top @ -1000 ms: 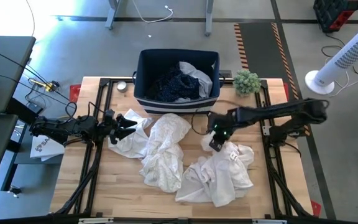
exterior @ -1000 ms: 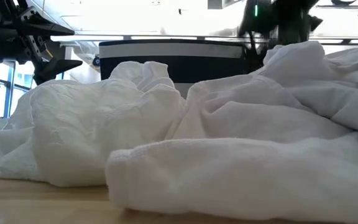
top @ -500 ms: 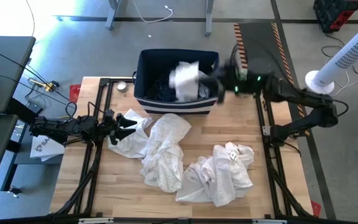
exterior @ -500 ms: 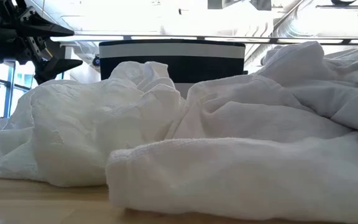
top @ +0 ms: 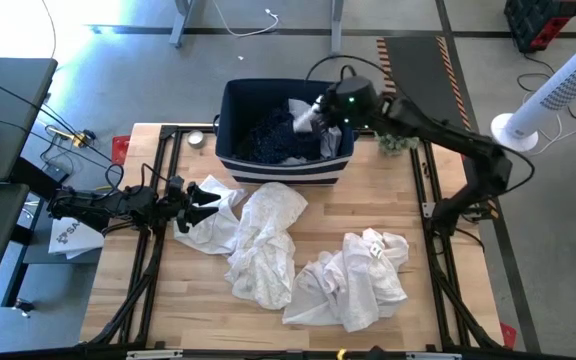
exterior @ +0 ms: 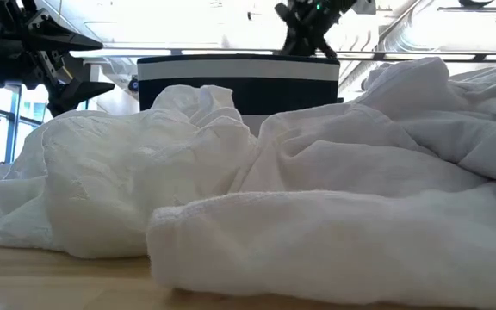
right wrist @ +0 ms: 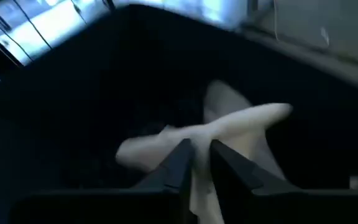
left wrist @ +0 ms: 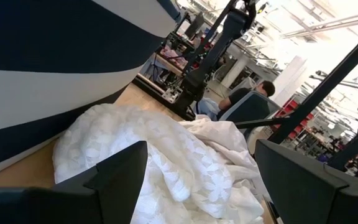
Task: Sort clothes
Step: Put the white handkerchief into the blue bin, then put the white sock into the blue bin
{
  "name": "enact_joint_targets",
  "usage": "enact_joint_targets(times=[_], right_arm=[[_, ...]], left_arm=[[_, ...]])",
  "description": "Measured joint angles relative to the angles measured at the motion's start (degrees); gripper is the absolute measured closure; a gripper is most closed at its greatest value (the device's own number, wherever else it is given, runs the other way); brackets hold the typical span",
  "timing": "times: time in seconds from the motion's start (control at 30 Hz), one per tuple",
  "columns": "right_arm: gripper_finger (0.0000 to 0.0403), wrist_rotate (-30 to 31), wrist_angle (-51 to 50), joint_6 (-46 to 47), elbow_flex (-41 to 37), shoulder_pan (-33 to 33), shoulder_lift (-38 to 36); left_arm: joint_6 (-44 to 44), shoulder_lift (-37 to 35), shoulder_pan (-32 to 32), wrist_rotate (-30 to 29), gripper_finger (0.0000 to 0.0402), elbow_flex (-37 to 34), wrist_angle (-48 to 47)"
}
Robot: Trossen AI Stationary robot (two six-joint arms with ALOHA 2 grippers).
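At the left edge of the table the left gripper (top: 200, 207) waited raised, its jaws spread wide, just beside a crumpled white garment (top: 213, 212). Its wrist view showed the two dark fingers (left wrist: 114, 180) apart with white patterned cloth (left wrist: 166, 168) between and ahead of them, not yet held.

In the middle lay a second white garment (top: 266, 245), long and bunched, and to the right of it a third white heap (top: 353, 280); both rested on the wooden table (top: 168, 310).

Farther back stood the navy bin (top: 233, 110) with a dark garment (top: 273, 135) inside. The right gripper (top: 318, 115) hung over the bin, and its jaws were only a little apart, with a small white cloth (right wrist: 229, 130) still pinched or just slipping out between them; I could not tell which.

I judged the step to be dropping this white piece into the bin. The next move would call for opening fully and lifting clear of the bin's rim. A small green plant (top: 400, 143) stood near the right arm, so a wide swing back could touch it.
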Motion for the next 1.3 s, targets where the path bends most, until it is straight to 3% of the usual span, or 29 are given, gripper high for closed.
enact_joint_targets(times=[0.2,0.33,0.4,0.53,0.67,0.9,1.0,1.13,1.3], right_arm=[[0.0261,0.3,-10.2,3.2,5.8,-2.2,2.0],[0.0236,0.1,-11.1,1.3,11.5,-2.1,1.9],[0.0234,-1.8,-9.8,1.6,13.4,-1.7,1.9],[0.0234,-11.6,-5.9,2.3,13.7,-0.9,2.4],[0.0234,-17.7,-8.3,5.8,11.3,-0.5,6.8],[0.0234,-11.4,-17.2,4.0,6.8,-2.2,20.6],[0.0234,-14.1,-18.8,2.1,6.6,-2.2,24.9],[0.0234,-15.1,-19.0,0.3,7.4,-2.3,25.4],[0.0234,-12.5,-19.5,-1.2,14.7,-2.2,22.1]], left_arm=[[-1.5,0.0,0.0,0.0,0.0106,0.0,0.0],[-1.5,0.0,0.0,0.0,0.0106,0.0,0.0],[-1.5,0.0,0.0,0.0,0.0106,0.0,0.0],[-0.8,0.0,0.0,0.0,0.0106,0.0,0.0],[0.4,0.0,0.0,0.0,0.0106,0.0,0.0],[0.1,0.0,0.0,0.0,0.0106,0.0,0.0],[0.5,0.0,0.0,0.0,0.0106,0.0,0.0],[0.9,0.0,0.0,0.0,0.0106,0.0,0.0],[0.9,0.0,0.0,0.0,0.0106,0.0,0.0]])
